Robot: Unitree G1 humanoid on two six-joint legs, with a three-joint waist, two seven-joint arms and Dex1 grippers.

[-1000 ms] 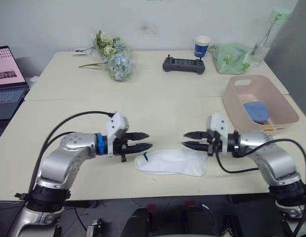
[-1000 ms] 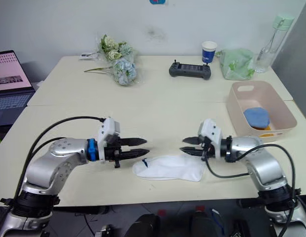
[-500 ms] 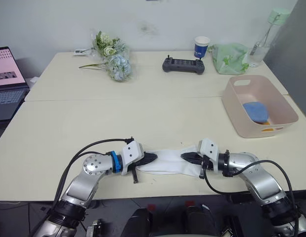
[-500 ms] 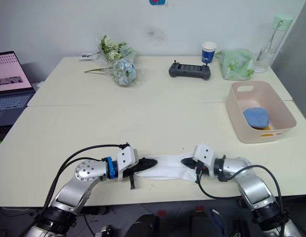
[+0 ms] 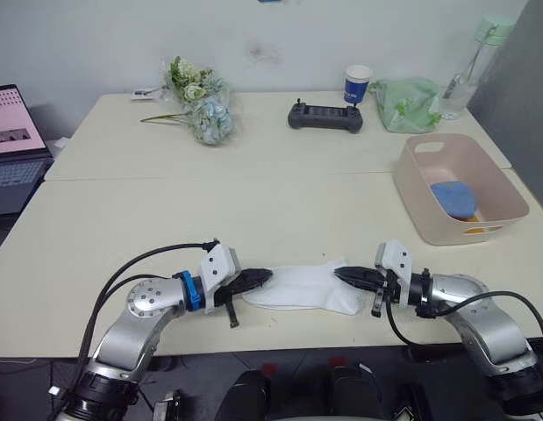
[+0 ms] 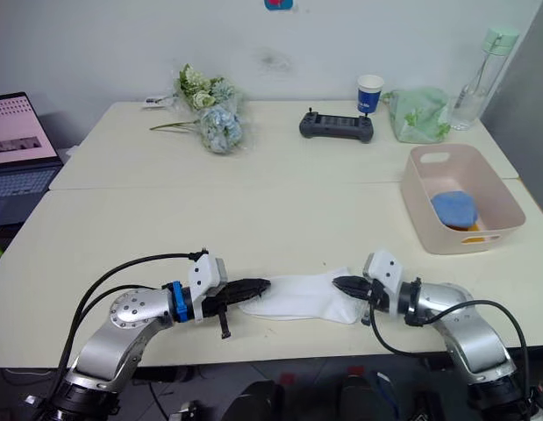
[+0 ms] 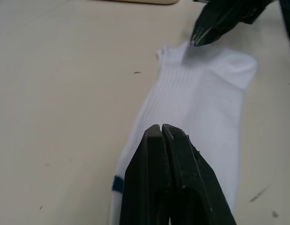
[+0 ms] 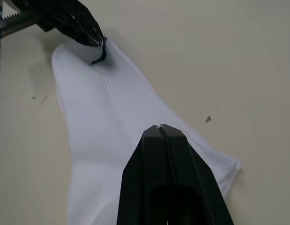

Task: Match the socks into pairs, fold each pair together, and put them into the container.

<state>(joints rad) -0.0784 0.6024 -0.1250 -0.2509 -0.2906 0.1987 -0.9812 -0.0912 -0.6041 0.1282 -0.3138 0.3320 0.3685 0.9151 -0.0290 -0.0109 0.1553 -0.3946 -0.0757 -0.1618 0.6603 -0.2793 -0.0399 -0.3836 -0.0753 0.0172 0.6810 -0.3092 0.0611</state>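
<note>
Your tabletop (image 5: pixel 122 219) carries everything, and the pink container (image 5: pixel 458 188) sits at its far right edge, well apart from the work, with a folded light blue pair (image 5: pixel 453 197) and a sliver of mustard-yellow inside it. The relation to mind is the white socks (image 5: pixel 302 288) near the front edge: they lie flat with their long axis running left to right, squarely between your two arms. The rounded end with its small dark mark (image 7: pixel 117 183) points toward the left gripper (image 5: pixel 259 279); the other end points toward the right gripper (image 5: pixel 346 274). Each one meets its own end, so neither arm is the nearer. Both sets of jaws are pressed closed, each over its end of the white knit, but whether cloth is actually pinched between them you cannot tell from here.

For the fold, judge that one end must travel along that long axis onto the other; the container is on the right arm's side.

As for writing, the blue-and-white paper cup (image 5: pixel 359 83) at the back bears no legible lettering, nor does the black controller (image 5: pixel 326 115) beside it.
</note>
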